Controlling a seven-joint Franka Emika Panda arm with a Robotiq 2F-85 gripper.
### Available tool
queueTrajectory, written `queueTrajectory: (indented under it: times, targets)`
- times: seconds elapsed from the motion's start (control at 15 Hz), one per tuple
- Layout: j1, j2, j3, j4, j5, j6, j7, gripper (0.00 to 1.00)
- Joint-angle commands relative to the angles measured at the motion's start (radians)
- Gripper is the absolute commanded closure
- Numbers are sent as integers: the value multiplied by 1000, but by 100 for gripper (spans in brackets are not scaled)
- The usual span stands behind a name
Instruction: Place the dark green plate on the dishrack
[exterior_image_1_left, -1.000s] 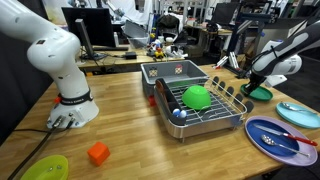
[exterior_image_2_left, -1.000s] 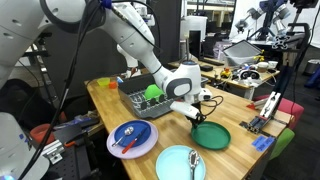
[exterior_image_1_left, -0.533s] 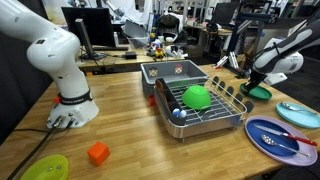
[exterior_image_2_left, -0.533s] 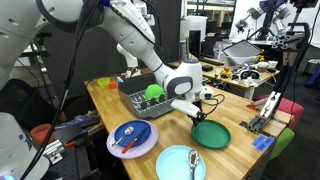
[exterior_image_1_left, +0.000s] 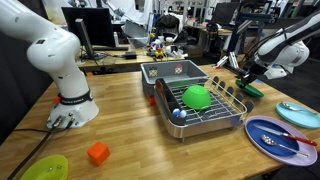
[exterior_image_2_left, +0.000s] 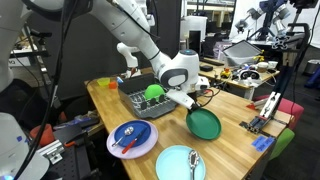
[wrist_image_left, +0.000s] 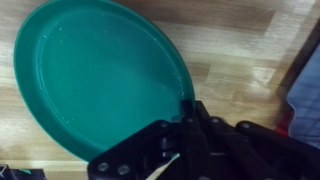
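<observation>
The dark green plate (exterior_image_2_left: 204, 123) is lifted off the wooden table and tilted, held by its rim in my gripper (exterior_image_2_left: 187, 104). In the wrist view the plate (wrist_image_left: 95, 75) fills the upper left and my black fingers (wrist_image_left: 187, 112) are shut on its right rim. In an exterior view the plate (exterior_image_1_left: 251, 91) shows only as a dark green edge below my gripper (exterior_image_1_left: 246, 76). The silver wire dishrack (exterior_image_1_left: 205, 112) stands mid-table and holds a bright green dome-shaped bowl (exterior_image_1_left: 196, 96); it also shows in an exterior view (exterior_image_2_left: 138, 99), left of my gripper.
A grey tub (exterior_image_1_left: 172, 71) stands behind the rack. A purple plate with utensils (exterior_image_2_left: 132, 137), a light blue plate with a spoon (exterior_image_2_left: 181, 163), a lime plate (exterior_image_1_left: 45, 168) and an orange block (exterior_image_1_left: 97, 153) lie on the table. The robot base (exterior_image_1_left: 72, 105) is nearby.
My gripper has risen with the dark green plate, lifting it off the table and tilting it; it has shifted a little toward the dishrack.
</observation>
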Motion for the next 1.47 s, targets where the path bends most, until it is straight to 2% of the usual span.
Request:
queueTrajectory:
  times: [0.0, 0.67, 1.13, 1.4]
  targets:
    - [-91, -65, 106, -87, 97, 44, -98, 99]
    - [-207, -187, 272, -187, 307, 193, -267, 99]
    - [-375, -230, 493, -219, 485, 225, -423, 99]
    - [-466, -250, 595, -246, 518, 158, -497, 99]
